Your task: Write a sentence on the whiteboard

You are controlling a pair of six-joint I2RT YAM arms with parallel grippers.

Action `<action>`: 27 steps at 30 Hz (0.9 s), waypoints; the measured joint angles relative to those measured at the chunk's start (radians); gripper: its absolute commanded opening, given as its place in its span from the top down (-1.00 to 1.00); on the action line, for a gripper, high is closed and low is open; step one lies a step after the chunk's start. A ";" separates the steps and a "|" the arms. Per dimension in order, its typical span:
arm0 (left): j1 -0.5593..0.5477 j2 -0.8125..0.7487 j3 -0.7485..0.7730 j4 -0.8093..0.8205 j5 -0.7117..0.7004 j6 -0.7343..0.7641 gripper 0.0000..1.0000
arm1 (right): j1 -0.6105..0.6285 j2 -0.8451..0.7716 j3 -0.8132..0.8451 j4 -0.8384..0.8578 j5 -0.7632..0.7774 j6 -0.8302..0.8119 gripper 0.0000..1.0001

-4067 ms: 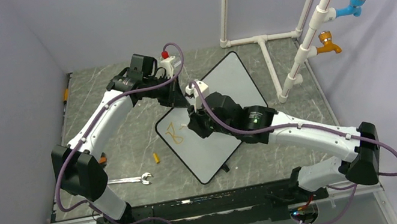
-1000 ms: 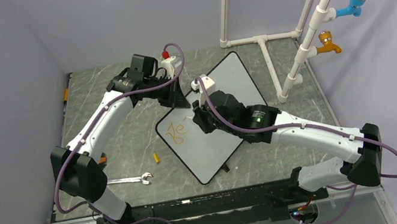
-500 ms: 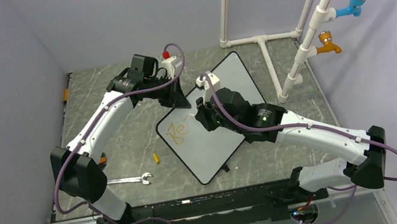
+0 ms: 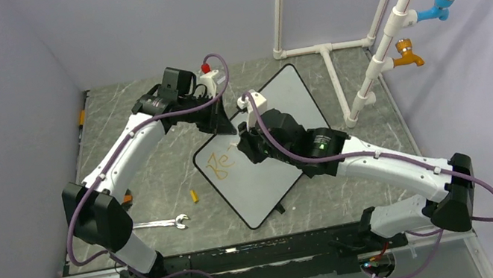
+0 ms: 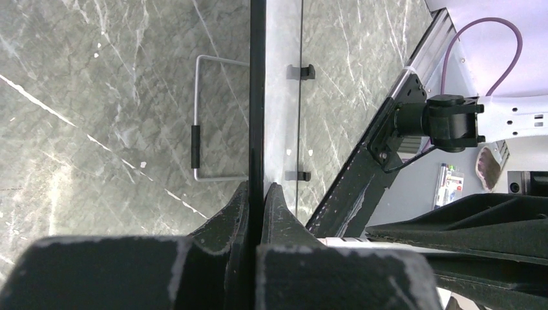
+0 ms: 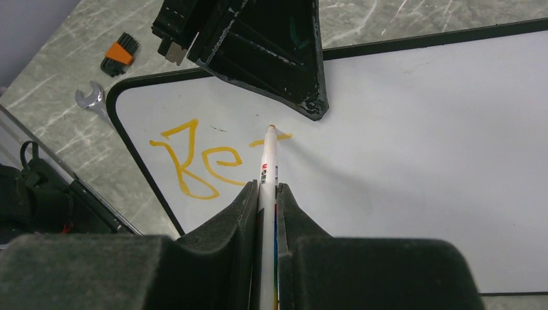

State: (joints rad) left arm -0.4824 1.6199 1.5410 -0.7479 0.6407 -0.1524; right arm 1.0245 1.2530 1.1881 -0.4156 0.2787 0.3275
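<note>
The whiteboard (image 4: 278,122) lies tilted on the marbled table, black-framed; it also shows in the right wrist view (image 6: 413,161). Orange lettering (image 6: 194,161) reads "Be" with a short stroke beside it; it shows small in the top view (image 4: 220,164). My right gripper (image 6: 266,194) is shut on a white marker (image 6: 267,174), its orange tip on the short stroke. My left gripper (image 5: 257,194) is shut on the board's black edge (image 5: 257,97) at its far-left side (image 4: 219,122). Two black clips (image 5: 301,71) sit on the opposite edge.
A wrench (image 4: 161,225), a small yellow cap (image 4: 194,195) and an orange-black tool (image 4: 126,199) lie left of the board. White pipes (image 4: 335,56) with blue and orange taps stand at the back right. A red-capped white item (image 4: 206,76) sits on the left arm's wrist.
The lettering has grown from a single "B" shape to "Be" plus a short stroke. My right gripper has shifted right along the board with the marker. The left arm has stayed put.
</note>
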 measured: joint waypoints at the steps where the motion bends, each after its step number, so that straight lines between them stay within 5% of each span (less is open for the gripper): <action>1: 0.000 0.000 0.000 -0.002 0.000 -0.001 1.00 | 0.000 0.005 0.005 0.000 0.000 -0.003 1.00; 27: 0.000 0.000 0.000 -0.003 -0.003 0.001 1.00 | 0.000 0.030 0.040 0.013 0.003 -0.014 1.00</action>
State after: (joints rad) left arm -0.4820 1.6199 1.5410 -0.7509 0.6380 -0.1516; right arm 1.0245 1.2831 1.2282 -0.4023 0.2821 0.3138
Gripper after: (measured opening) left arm 0.053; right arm 0.141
